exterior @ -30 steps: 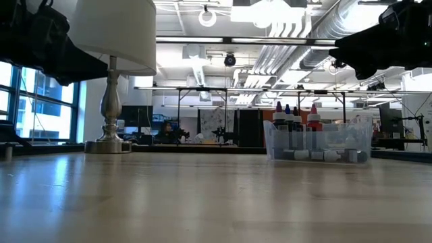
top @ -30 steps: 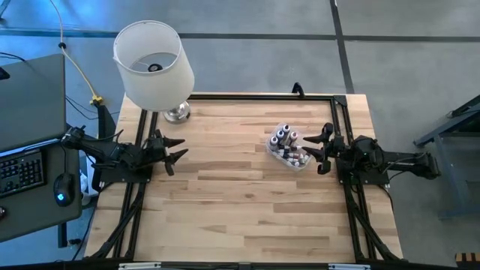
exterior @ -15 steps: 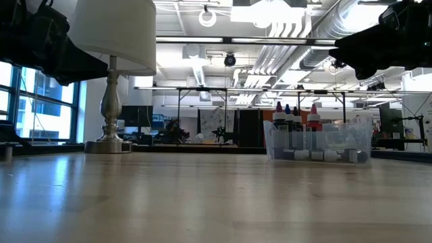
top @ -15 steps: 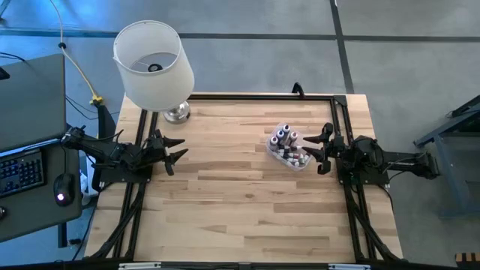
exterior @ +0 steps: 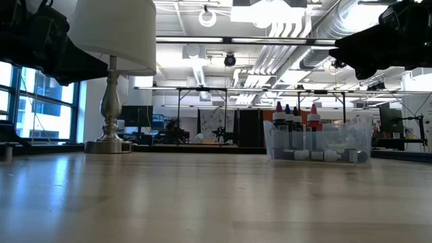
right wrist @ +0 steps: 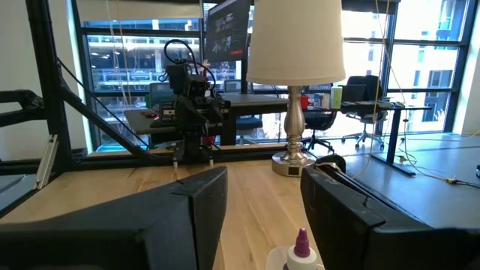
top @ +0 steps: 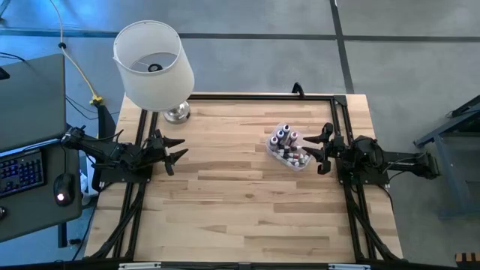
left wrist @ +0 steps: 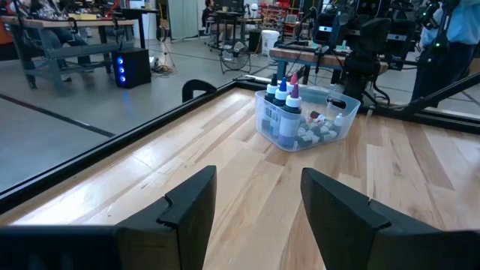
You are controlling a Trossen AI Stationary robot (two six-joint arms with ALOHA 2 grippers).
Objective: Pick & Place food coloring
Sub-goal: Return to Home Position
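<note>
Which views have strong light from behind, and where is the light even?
Low view: bright ceiling lights turn both arms into black shapes; the table shows a pale sheen. Right wrist view: bright windows behind the lamp, right gripper dark. High view: even light, no glare.

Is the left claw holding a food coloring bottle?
No, the left claw is open and empty; the food coloring sits in the tub.
</note>
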